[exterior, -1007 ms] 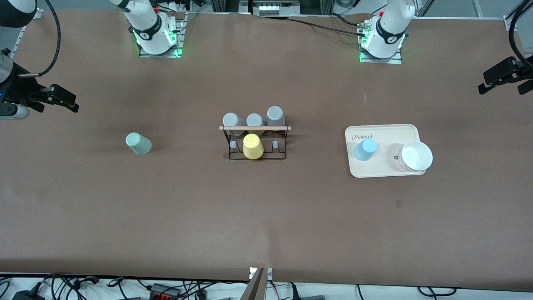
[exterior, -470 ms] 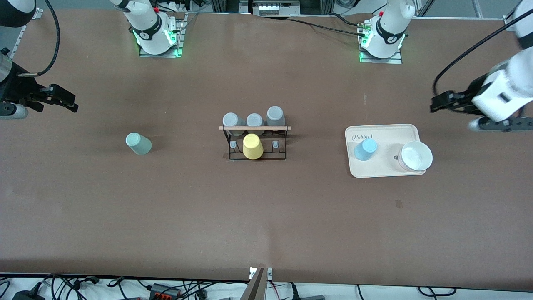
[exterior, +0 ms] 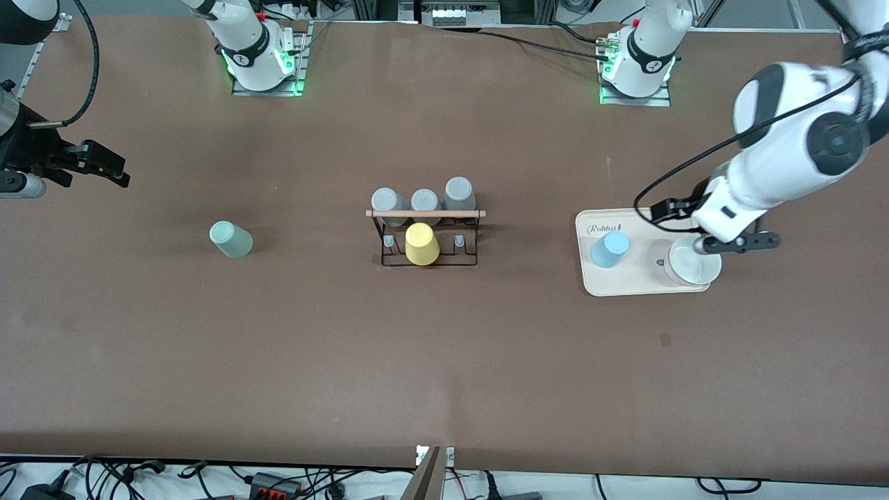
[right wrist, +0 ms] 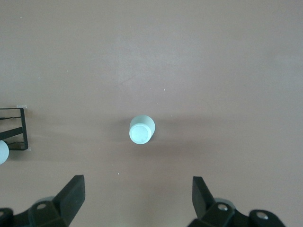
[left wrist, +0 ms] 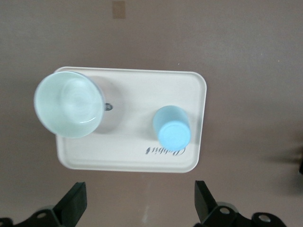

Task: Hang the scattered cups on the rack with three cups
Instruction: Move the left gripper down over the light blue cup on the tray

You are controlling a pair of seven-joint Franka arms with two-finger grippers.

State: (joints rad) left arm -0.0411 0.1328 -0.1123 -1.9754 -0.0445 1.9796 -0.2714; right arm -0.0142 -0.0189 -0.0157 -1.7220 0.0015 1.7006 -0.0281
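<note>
The pale mint green cup (exterior: 231,239) stands upside down on the table toward the right arm's end; it also shows in the right wrist view (right wrist: 141,130). The light blue cup (exterior: 610,249) stands upside down on a cream tray (exterior: 642,288), also in the left wrist view (left wrist: 172,128). The black wire rack (exterior: 425,232) with a wooden rod stands mid-table; its edge shows in the right wrist view (right wrist: 14,128). My left gripper (exterior: 701,226) hangs open and empty above the tray (left wrist: 139,198). My right gripper (exterior: 114,170) waits open and empty high above the table (right wrist: 137,191).
A yellow cup (exterior: 421,244) and three grey cups (exterior: 424,200) sit on the rack. A white bowl (exterior: 692,262) stands on the tray beside the blue cup, partly under my left arm; it also shows in the left wrist view (left wrist: 69,104).
My left arm has swung in from the table's edge to above the tray. The right arm and all cups have not moved.
</note>
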